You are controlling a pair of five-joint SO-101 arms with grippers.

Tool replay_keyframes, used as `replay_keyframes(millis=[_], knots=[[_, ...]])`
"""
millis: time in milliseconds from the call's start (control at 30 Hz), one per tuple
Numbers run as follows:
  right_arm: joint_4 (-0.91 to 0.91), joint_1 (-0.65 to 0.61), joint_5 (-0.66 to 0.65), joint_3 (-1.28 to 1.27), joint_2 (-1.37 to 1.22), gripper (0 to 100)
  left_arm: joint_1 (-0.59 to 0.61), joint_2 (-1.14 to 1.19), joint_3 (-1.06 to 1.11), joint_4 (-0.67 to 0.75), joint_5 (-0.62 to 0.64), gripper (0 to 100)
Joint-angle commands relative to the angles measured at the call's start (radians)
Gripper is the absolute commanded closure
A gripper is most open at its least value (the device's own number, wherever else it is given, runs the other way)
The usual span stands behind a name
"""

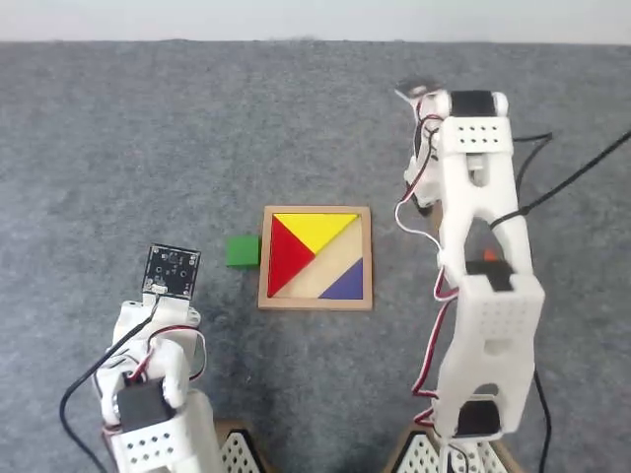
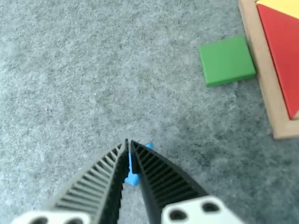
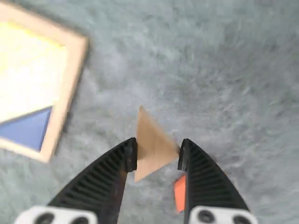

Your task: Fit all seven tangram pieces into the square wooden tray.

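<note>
The tray (image 1: pixel 315 304) holds three pieces, four seemingly left: green square (image 1: pixel 242 251) just beside it, tan triangle (image 3: pixel 150 133) clamped in the right gripper (image 3: pixel 158 142), blue sliver (image 2: pixel 132 178) on the table beneath the left gripper (image 2: pixel 129 143), orange piece (image 3: pixel 180 192) nearby.

Grey carpet-like table cover (image 1: pixel 118 128), pale strip (image 1: pixel 296 20) — along its far edge

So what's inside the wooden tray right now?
A red triangle, a yellow triangle and a blue triangle. The rest looks bare; the tray floor under those pieces is hidden.
</note>
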State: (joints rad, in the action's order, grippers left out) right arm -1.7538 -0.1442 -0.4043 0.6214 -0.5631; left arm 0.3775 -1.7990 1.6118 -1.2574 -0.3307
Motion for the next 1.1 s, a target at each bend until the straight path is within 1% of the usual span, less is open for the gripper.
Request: replay_keyframes(millis=[0,133,233,333,433,500,600,733,833,1000,1067], knots=[[-0.042,-0.119,-0.066,-0.112,0.188,86.6,0.006,-0.018,-0.007,-0.005,-0.011,99],[-0.002,-0.286,-0.12,-0.265,0.291,86.5,0.006,-0.018,-0.007,-0.005,-0.011,99],[0.125,-0.386,-0.18,-0.33,0.305,86.5,0.006,-0.018,-0.005,-0.005,-0.011,99],[0.278,-0.452,-0.238,-0.377,0.269,86.5,0.006,-0.018,-0.005,-0.005,-0.011,99],[0.363,-0.493,-0.341,-0.396,0.2,86.5,0.006,-0.02,-0.002,0.0,-0.012,99],[0.377,-0.513,-0.371,-0.396,0.162,86.5,0.011,-0.02,-0.002,0.011,-0.012,99],[0.43,-0.522,-0.368,-0.394,0.131,86.5,0.069,-0.02,-0.008,0.028,-0.011,99],[0.429,-0.558,-0.368,-0.399,0.122,86.5,0.17,-0.02,-0.008,0.097,0.008,98],[0.429,-0.582,-0.367,-0.4,0.119,86.4,0.187,-0.02,-0.019,0.118,0.064,98],[0.427,-0.621,-0.367,-0.428,0.117,85.9,0.192,-0.02,-0.021,0.118,0.069,98],[0.429,-0.622,-0.367,-0.448,0.117,79.9,0.192,-0.02,-0.021,0.12,0.069,98]])
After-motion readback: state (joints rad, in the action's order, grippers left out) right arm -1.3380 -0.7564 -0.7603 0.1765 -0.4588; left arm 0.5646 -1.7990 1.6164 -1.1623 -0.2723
